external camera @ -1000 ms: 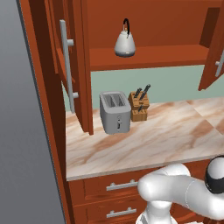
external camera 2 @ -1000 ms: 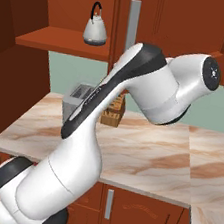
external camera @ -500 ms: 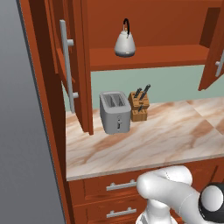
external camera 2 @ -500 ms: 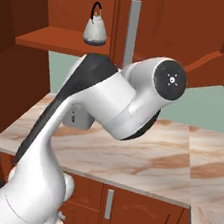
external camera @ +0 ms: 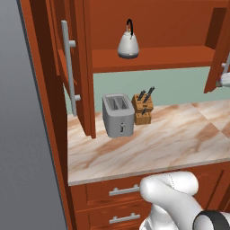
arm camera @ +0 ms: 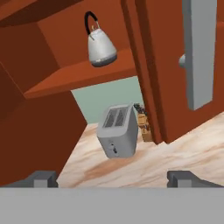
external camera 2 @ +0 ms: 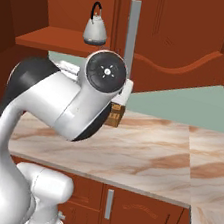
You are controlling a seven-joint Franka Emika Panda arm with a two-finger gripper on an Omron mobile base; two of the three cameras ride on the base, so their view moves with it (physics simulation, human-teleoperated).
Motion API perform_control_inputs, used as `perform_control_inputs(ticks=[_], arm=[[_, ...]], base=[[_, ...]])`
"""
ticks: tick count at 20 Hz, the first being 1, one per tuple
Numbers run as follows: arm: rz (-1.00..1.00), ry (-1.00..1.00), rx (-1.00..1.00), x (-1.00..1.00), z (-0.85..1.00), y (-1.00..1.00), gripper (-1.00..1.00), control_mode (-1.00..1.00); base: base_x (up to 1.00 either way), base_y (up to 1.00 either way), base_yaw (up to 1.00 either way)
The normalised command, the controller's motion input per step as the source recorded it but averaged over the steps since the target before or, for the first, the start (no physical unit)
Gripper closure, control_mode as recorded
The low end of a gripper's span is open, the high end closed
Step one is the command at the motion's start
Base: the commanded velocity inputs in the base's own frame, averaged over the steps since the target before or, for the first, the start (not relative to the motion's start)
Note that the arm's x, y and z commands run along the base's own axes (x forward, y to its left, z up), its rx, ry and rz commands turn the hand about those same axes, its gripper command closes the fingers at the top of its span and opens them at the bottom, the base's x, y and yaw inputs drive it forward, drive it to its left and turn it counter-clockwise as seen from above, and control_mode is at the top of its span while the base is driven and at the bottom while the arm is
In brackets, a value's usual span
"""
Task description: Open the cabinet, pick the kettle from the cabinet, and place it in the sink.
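Note:
The cabinet [external camera: 152, 27] stands open, with its left door [external camera: 83, 67] and right door [external camera: 219, 49] swung out. The kettle [external camera: 128, 45] sits upright on the bare cabinet shelf, silver with a black arched handle. It also appears in the right base view as the kettle [external camera 2: 95, 29]. In the hand view the kettle [arm camera: 100, 46] is high and far ahead. My gripper [arm camera: 113, 178] is open, its fingertips [arm camera: 42, 178] far apart with nothing between them, well short of the shelf. The sink is out of view.
A grey toaster [external camera: 118, 115] and a knife block [external camera: 143, 108] stand on the marbled counter [external camera: 170, 143] under the shelf. The right door's grey bar handle [arm camera: 199, 52] hangs close on the right of the hand view. Drawers [external camera: 121, 191] lie below the counter edge.
My arm has swung: its elbow joint turned toward the right base camera and dropped lower in the left base view. Kettle, doors and toaster stayed put.

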Motion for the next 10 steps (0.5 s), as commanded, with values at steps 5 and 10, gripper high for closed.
perform_control_inputs(ticks=[5, 10], arm=[[-0.06, 0.13, 0.00, -0.13, -0.01, 0.62, -1.00, -1.00], [-0.11, 0.17, -0.01, 0.02, -0.01, 0.61, -1.00, -1.00]], base=[[0.00, 0.00, 0.00], [0.00, 0.00, 0.00]])
